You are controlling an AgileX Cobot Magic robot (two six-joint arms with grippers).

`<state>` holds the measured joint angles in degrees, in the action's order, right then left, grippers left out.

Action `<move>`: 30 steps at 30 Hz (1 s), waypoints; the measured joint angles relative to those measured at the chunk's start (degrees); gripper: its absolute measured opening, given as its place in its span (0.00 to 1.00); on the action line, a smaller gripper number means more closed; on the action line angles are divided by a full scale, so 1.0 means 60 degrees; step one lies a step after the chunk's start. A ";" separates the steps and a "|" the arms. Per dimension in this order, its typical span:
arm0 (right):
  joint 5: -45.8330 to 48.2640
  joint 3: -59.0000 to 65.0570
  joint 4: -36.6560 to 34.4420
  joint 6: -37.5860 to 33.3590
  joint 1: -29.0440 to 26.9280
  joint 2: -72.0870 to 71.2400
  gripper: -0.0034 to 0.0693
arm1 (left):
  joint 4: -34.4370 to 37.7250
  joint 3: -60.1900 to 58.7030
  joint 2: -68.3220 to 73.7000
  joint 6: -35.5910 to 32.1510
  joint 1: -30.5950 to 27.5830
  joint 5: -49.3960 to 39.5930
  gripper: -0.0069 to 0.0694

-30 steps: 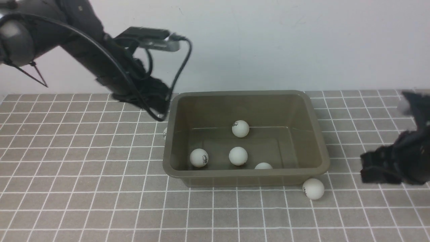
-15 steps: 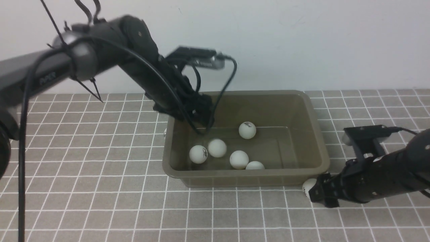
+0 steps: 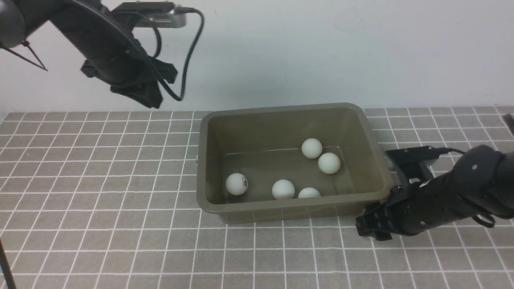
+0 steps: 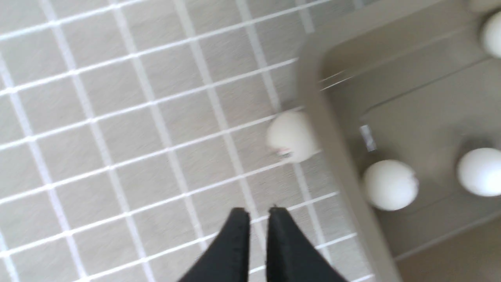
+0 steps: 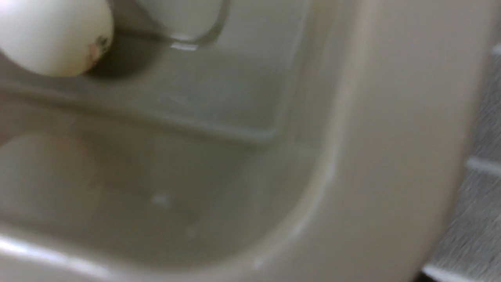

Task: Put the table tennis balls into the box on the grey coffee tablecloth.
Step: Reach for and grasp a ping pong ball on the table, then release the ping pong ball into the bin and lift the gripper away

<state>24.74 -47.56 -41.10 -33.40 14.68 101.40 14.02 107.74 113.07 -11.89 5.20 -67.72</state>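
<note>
Pose: left claw (image 4: 258, 210) raised, clenched empty; right claw (image 3: 367, 226) low at box (image 3: 281, 204) corner, state unclear.

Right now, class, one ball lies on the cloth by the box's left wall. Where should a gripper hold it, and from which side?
Grip the ball across its middle, coming from above, probably with the jaws in line with the box wall: that wall blocks one side, and a sphere slips unless pinched at its widest.

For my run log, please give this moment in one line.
box: five balls inside; two balls outside, beside box; left tool: shut, empty
</note>
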 joint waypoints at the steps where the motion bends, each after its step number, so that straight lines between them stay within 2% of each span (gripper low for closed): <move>1: 0.0498 0.0000 0.0215 0.0133 0.0000 -0.0207 0.55 | 0.0019 0.0000 0.0000 0.0000 -0.0293 -0.0109 0.10; 7: 0.2463 -0.0135 0.0872 0.0631 0.0011 -0.2352 0.55 | -0.0052 0.0000 0.0220 -0.0232 -0.0852 -0.0165 0.08; 11: 0.2732 -0.1063 0.0912 0.0796 0.0011 -0.3344 0.55 | 0.0173 0.0000 0.0928 -0.0964 -0.0778 -0.0127 0.09; 14: 0.2802 -0.2319 0.1059 0.1128 0.0011 -0.3090 0.55 | 0.0659 0.0000 0.1576 -0.1479 -0.0615 0.0047 0.15; 17: 0.3069 -0.3488 0.1305 0.1610 0.0011 -0.2206 0.55 | 0.1220 0.0000 0.2164 -0.1672 -0.0410 0.0353 0.26; 18: 0.3271 -0.3928 0.1411 0.1882 0.0011 -0.1748 0.55 | 0.1454 0.0000 0.2417 -0.1747 -0.0294 0.0522 0.33; 19: 0.3309 -0.3997 0.1404 0.1882 0.0011 -0.1669 0.55 | 0.1483 0.0000 0.2417 -0.1768 -0.0279 0.0522 0.34; 20: 0.3714 -0.4560 0.1508 0.2211 0.0011 -0.1022 0.56 | 0.1626 0.0000 0.2686 -0.1918 -0.0136 0.0776 0.44; 22: 0.4115 -0.4963 0.1551 0.2410 0.0011 -0.0561 0.61 | 0.1688 0.0000 0.2886 -0.2110 0.0010 0.0957 0.55; 26: 0.4646 -0.5441 0.1582 0.2535 0.0011 -0.0085 0.79 | 0.1803 0.0000 0.3050 -0.2309 0.0235 0.1250 0.76; 28: 0.4654 -0.5475 0.1582 0.2556 0.0011 -0.0085 0.84 | 0.1835 0.0000 0.3050 -0.2318 0.0298 0.1424 0.82; 30: 0.4654 -0.5486 0.1582 0.2556 0.0011 -0.0085 0.85 | 0.1833 0.0000 0.3059 -0.2318 0.0350 0.1544 0.84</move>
<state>52.66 -80.48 -31.61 -18.06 14.75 100.89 25.02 107.74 131.43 -25.80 7.30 -58.45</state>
